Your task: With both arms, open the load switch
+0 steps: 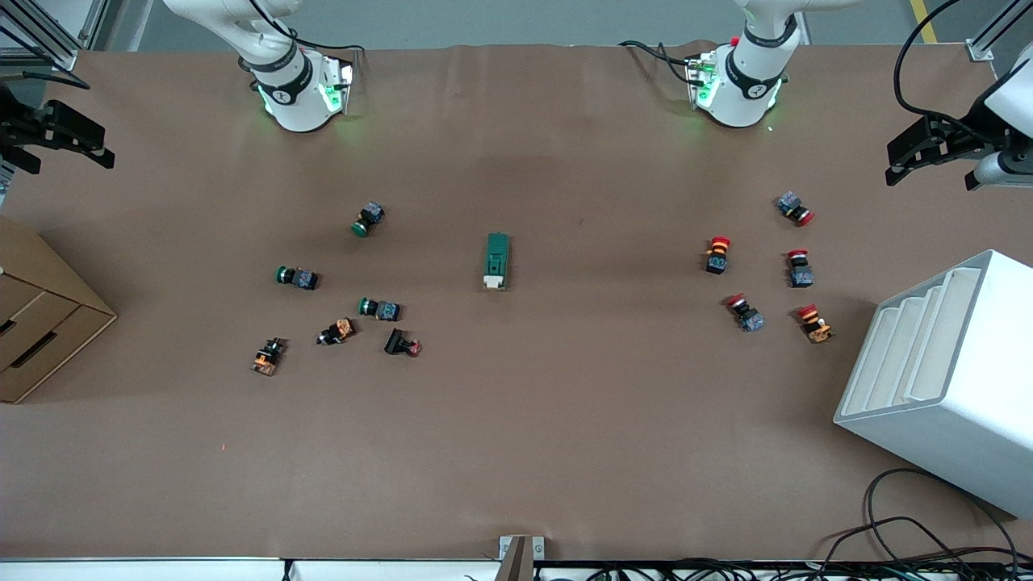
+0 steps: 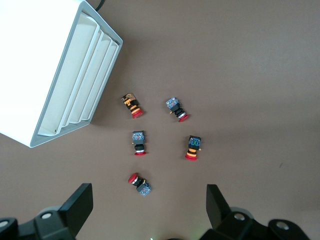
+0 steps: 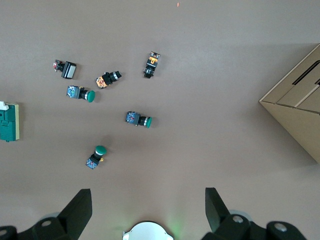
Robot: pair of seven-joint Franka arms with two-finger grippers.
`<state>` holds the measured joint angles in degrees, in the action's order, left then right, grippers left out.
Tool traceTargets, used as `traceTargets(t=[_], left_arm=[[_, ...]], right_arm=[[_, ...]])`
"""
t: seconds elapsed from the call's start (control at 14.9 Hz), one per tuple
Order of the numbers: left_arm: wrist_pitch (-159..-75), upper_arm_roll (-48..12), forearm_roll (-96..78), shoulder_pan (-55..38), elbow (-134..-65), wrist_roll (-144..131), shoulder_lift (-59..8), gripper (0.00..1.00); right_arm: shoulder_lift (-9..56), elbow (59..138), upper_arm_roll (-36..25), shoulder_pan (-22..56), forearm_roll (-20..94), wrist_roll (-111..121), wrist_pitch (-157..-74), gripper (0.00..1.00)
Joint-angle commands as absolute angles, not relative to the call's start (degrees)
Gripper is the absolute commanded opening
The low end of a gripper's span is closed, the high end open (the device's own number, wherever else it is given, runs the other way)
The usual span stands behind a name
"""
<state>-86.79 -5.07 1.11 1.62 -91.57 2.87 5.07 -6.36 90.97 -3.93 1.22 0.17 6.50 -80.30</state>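
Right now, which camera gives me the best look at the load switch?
The front view: the load switch lies whole mid-table, white tab toward the camera, between the button clusters. The right wrist view catches only part of it at the picture's edge. The left wrist view misses it.

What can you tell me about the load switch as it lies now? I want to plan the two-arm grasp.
The load switch is a small elongated dark-green block with a white tab at one end, plastic by its look. It lies flat on the brown table, between the two clusters of push-buttons, nearer the left one in the front view, its long axis pointing toward the front camera with the white tab at the nearer end. Nothing touches it but the table. The right wrist view catches only part of it at the picture's edge.
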Motion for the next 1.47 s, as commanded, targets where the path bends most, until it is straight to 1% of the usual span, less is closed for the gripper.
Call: traceTargets(t=[0.0,0.2,0.4,0.6,0.74,0.87,1.14,1.2,1.41], left_arm=[[-85.6,-5.4,2.3,1.5,-90.3,2.7,4.7,1.0],[-85.6,-5.4,2.3,1.2,-90.2,2.3,4.6,1.0],[-85.7,-7.3,2.1,1.2,-90.2,2.3,3.4,1.0],[-86.8,-13.0,1.7,1.0,-90.4,1.1,1.8,1.0],[-89.2,-17.4,1.5,1.0,-91.1,-3.6,-0.3,1.0],[-92.6,-21.9,1.5,0.9,-92.0,-7.7,-2.6,1.0],[-104.1,-31.8,2.2,0.1,-96.3,-23.2,-7.1,1.0],[-106.3,-32.8,3.0,-1.7,-96.9,-28.1,-8.7,1.0],[-113.3,-32.9,8.4,-9.6,-99.6,-42.4,-12.6,1.0]], right_arm=[[-7.9,92.5,-3.9,1.1,-0.6,7.1,-80.4,1.0],[-7.9,92.5,-3.9,1.1,-0.6,7.1,-80.4,1.0],[-7.9,92.4,-4.0,1.1,-0.6,7.1,-80.4,1.0],[-7.9,92.3,-3.7,1.3,-0.7,7.1,-80.4,1.0],[-7.9,92.3,-3.9,1.1,-0.6,7.1,-80.4,1.0],[-7.8,92.3,-4.0,1.0,-0.6,7.1,-80.2,1.0],[-7.8,92.1,-4.0,0.2,-0.6,7.0,-80.9,1.0],[-7.8,92.1,-4.0,0.1,-0.6,7.0,-81.0,1.0],[-7.8,92.0,-4.0,0.2,-0.6,7.1,-80.4,1.0]])
